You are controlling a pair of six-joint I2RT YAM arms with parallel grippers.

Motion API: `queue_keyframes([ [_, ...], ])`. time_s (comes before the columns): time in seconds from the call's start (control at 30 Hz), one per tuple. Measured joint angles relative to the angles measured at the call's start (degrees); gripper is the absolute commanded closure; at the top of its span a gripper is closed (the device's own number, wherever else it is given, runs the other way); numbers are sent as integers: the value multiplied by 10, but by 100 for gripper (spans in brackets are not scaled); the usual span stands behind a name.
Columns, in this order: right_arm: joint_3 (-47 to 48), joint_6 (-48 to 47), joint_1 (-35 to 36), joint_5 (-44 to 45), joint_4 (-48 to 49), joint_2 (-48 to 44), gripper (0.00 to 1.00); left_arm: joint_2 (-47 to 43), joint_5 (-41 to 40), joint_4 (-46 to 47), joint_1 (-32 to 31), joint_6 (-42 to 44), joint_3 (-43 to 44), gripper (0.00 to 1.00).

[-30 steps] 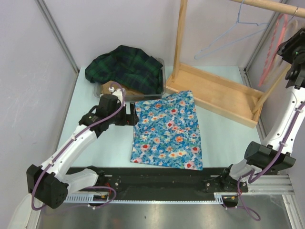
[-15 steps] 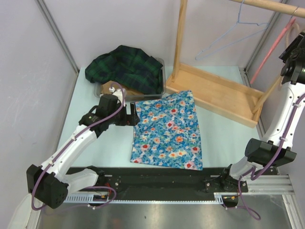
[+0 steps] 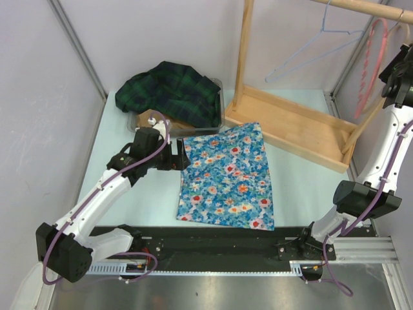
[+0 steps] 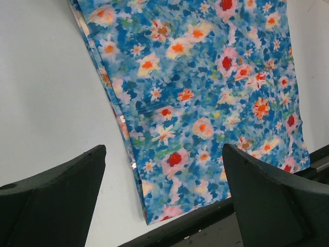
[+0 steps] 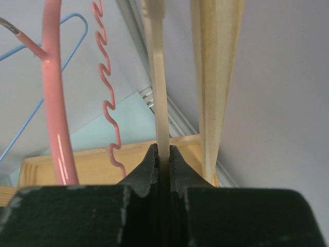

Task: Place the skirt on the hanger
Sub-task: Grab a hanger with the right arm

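One skirt (image 3: 229,177) (image 4: 205,77), blue with red, orange and white flowers, lies flat mid-worktop (image 3: 151,194) toward the near edge. A pink, a blue and a beige hanger (image 3: 322,27), three in all, hang on the rail (image 3: 361,6). The left gripper (image 3: 179,158) (image 4: 163,154), spread wide, hovers at the skirt's left edge; the right gripper (image 3: 403,61) (image 5: 163,154), well apart from it, pinches a pale thin bar (image 5: 157,77)

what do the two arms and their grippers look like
The left arm and right arm both have white link shells with chunky black joint housings. A purple cable runs along each. The left gripper and right gripper are matte black with blunt, wedge-shaped fingers. No markings are visible.
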Motion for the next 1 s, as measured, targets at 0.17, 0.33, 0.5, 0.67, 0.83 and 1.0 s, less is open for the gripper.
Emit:
queue_keyframes([
  [0.17, 8, 6, -5, -11, -7, 1, 100, 0, 0, 0, 0, 0, 0, 1],
  [0.33, 24, 11, -6, -14, -17, -4, 100, -1, 1, 0, 0, 0, 0, 1],
  [0.5, 43, 17, -7, -13, -32, -33, 100, -5, 0, -1, 0, 1, 0, 2],
  [0.67, 43, 24, -7, -13, -34, -67, 100, -8, 1, -6, 0, 1, 0, 1],
  [0.83, -38, 37, 12, 2, -31, -139, 100, -10, 0, -6, 0, 1, 0, 1],
  [1.0, -237, 66, 101, 44, -8, -276, 100, -12, 0, -7, 0, 1, 0, 2],
])
